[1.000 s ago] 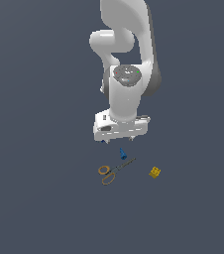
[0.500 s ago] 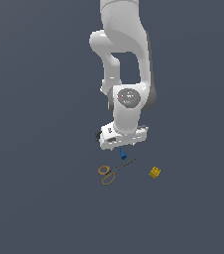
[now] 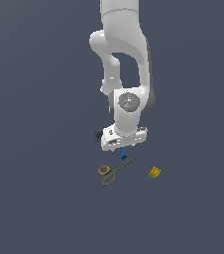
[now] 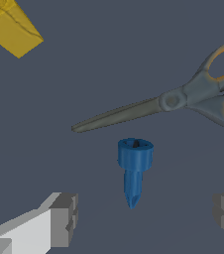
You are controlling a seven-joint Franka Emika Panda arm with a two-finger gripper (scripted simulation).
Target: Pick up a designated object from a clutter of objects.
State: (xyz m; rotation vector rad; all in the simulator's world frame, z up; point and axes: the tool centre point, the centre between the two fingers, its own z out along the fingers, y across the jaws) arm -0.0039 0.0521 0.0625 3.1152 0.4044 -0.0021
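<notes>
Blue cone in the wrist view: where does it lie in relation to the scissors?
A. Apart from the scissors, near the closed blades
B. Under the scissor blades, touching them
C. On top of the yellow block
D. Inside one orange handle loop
A: the blue cone lies by itself on the floor, with a clear gap between it and the closed blades of the scissors.

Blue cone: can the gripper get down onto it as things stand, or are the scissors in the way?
Probably yes. In the wrist view the blue cone lies apart from the scissors and the yellow block, and the open gripper has one finger on either side of it with nothing between.
</notes>
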